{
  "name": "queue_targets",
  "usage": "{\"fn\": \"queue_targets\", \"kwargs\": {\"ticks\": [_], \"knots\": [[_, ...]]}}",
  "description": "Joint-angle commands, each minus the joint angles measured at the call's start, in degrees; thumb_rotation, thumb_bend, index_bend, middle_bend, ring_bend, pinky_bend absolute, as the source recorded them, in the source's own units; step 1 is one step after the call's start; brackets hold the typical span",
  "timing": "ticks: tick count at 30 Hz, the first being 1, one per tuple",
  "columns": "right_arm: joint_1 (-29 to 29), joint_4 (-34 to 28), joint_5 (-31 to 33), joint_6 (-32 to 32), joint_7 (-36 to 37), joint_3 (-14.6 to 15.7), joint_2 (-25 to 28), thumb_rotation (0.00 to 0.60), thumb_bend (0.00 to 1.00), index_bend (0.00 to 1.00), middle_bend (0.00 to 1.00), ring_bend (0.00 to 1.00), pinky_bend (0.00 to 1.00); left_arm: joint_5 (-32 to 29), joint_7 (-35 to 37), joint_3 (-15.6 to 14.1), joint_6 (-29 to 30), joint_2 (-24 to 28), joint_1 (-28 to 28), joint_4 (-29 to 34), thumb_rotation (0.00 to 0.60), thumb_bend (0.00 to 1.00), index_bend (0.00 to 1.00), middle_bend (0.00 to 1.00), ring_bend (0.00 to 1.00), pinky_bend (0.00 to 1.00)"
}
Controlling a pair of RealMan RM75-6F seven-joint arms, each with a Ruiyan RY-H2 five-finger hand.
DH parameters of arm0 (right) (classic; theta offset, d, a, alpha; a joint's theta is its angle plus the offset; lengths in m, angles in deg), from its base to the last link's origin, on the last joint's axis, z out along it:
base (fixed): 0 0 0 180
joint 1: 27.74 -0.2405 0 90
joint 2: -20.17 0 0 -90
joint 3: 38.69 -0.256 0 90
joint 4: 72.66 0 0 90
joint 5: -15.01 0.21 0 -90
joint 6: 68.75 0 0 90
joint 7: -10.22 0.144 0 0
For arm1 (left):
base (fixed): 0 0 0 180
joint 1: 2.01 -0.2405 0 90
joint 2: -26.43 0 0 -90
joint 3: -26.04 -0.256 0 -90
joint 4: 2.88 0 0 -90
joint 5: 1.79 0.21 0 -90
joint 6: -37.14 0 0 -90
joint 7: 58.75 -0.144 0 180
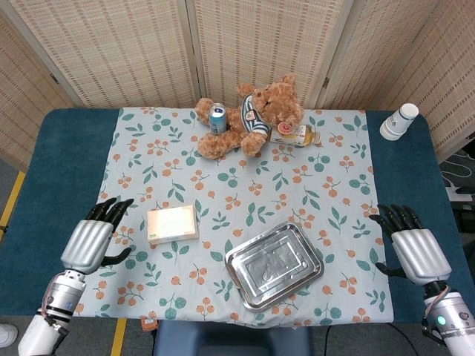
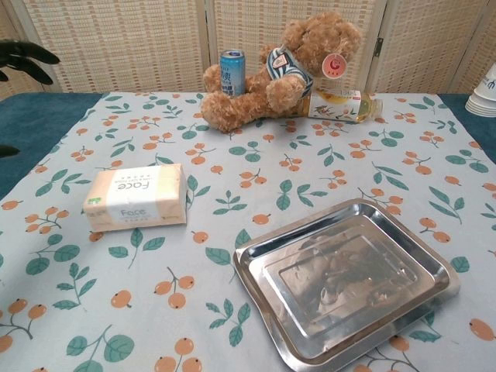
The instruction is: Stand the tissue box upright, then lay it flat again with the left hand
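Note:
The tissue box [image 1: 173,224] lies flat on the patterned cloth, its "Face" label up in the chest view [image 2: 136,196]. My left hand [image 1: 93,239] hovers open just left of the box, fingers spread and apart from it; only its dark fingertips [image 2: 23,56] show at the chest view's upper left edge. My right hand [image 1: 415,248] is open over the blue table at the far right, holding nothing.
A steel tray [image 1: 274,265] sits right of the box. At the back are a teddy bear [image 1: 256,115], a blue can [image 1: 217,119] and a bottle [image 1: 297,134]. Stacked paper cups [image 1: 399,121] stand at the back right corner.

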Motion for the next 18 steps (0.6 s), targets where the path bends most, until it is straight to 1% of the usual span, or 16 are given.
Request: {"fn": "queue_targets", "kwargs": {"ticks": [1,2,4,5,8,11,14,16,18], "knots": [[0.2,-0.1,-0.13,0.5,0.6,-0.29,0.47,0.6,0.12,0.18,0.06,0.0,0.0,-12.81,-10.56,4.09,-0.15,-5.36,7.37,3.05,0.6,0.24,0.03,0.13,0.0,0.11],[0.28,-0.15,-0.24,0.67,0.81,-0.35,0.64,0.6,0.12,0.18,0.06,0.0,0.0,-16.42,-13.68,5.37,1.46,-6.97,9.33,3.74,0.6,0.24,0.03,0.14,0.0,0.11],[0.37,-0.15,-0.36,0.79,1.05,-0.39,0.83,0.6,0.12,0.18,0.06,0.0,0.0,-21.71,-18.07,7.12,4.82,-10.03,12.14,4.67,0.6,0.24,0.03,0.17,0.0,0.11],[0.41,-0.11,-0.38,0.82,1.19,-0.41,0.9,0.6,0.12,0.18,0.06,0.0,0.0,-25.26,-20.53,8.27,7.33,-12.29,13.94,5.3,0.6,0.24,0.03,0.17,0.0,0.11],[0.44,0.07,-0.34,0.74,1.51,-0.48,1.01,0.6,0.12,0.18,0.06,0.0,0.0,-32.72,-23.33,11.4,13.62,-18.82,17.69,5.5,0.6,0.24,0.04,0.18,0.0,0.11],[0.45,0.19,-0.29,0.64,1.75,-0.53,1.09,0.6,0.12,0.18,0.06,0.0,0.0,-37.21,-25.28,12.87,18.65,-24.62,20.72,3.62,0.6,0.24,0.05,0.18,0.0,0.11],[0.45,0.19,-0.24,0.62,1.93,-0.64,1.18,0.6,0.12,0.18,0.06,0.0,0.0,-39.96,-26.41,13.65,22.07,-29.06,22.91,1.49,0.6,0.24,0.06,0.18,0.0,0.1],[0.45,0.14,-0.15,0.56,2.04,-0.68,1.25,0.6,0.12,0.18,0.06,0.0,0.0,-41.34,-26.57,14.43,23.3,-31.07,23.97,0.12,0.6,0.24,0.06,0.17,0.0,0.09],[0.45,0.07,-0.07,0.47,2.14,-0.71,1.32,0.6,0.12,0.18,0.06,0.0,0.0,-41.4,-26.59,14.46,23.77,-33.1,25.15,-2.02,0.6,0.24,0.05,0.16,0.0,0.09]]}}
